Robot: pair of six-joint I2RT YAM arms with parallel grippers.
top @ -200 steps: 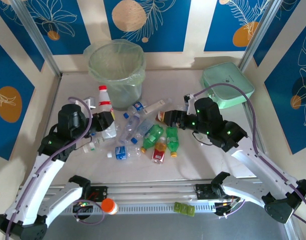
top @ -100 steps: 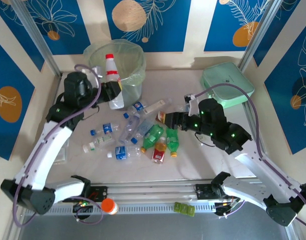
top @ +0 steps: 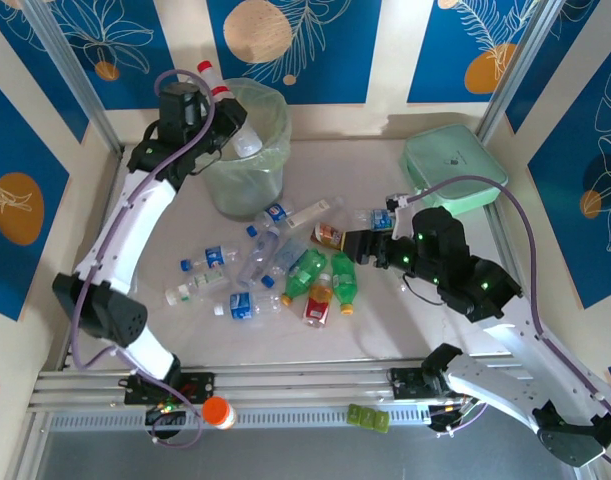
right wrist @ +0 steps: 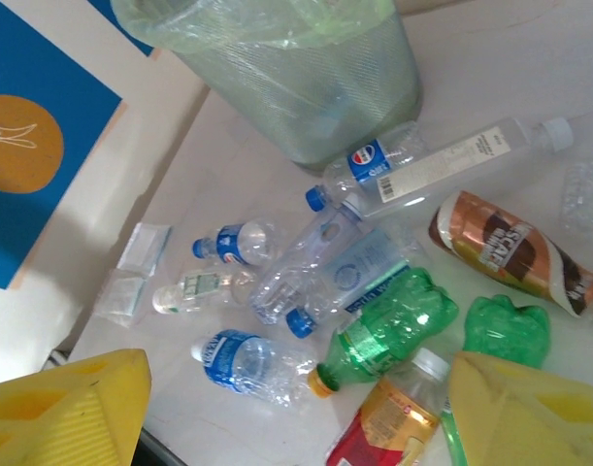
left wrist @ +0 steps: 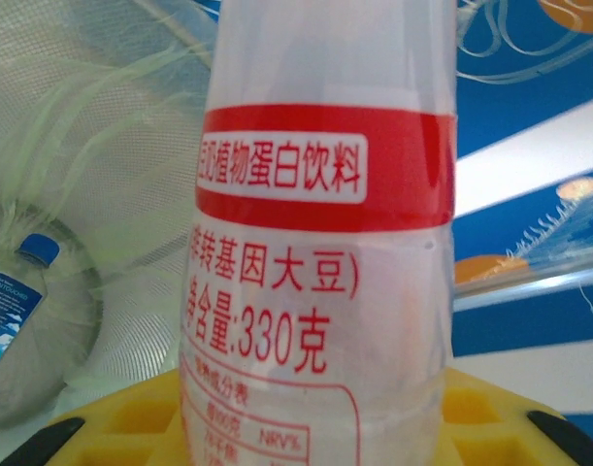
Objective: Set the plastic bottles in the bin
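**A:** What could go wrong from here?

**B:** The white bottle with the red label [left wrist: 325, 243] is pinched between the yellow fingers of the left gripper [top: 221, 106]. It is held tilted, with its base over the mouth of the bin [top: 240, 185] and its red cap end seen over the far-left rim. If it is let go there, it could be tipped back out by its top end. It could also be snagged on the loose liner bag [top: 275, 120].

**A:** And on the other side?

**B:** The right gripper [right wrist: 296, 383] is held spread wide, with nothing between its fingers, above the bottles lying on the table [top: 375, 320]. The green bottles [right wrist: 398, 325], the brown one [right wrist: 510, 252] and the clear ones are packed close, some of them touching. A neighbour could be shoved or rolled away when one is closed on. Crushed plastic may also be squeezed out of the grip.

**A:** What is given by one view and not by another?

**B:** From the top camera, the tilt of the held bottle against the rim is read, and the pile is placed just in front of the bin. From the left wrist, the printed label is read and a blue-capped bottle [left wrist: 19, 282] is seen lying inside the bin. How far the held bottle reaches over the mouth cannot be told there. From the right wrist, the gap between the fingers is made plain, which is hard to judge from above.
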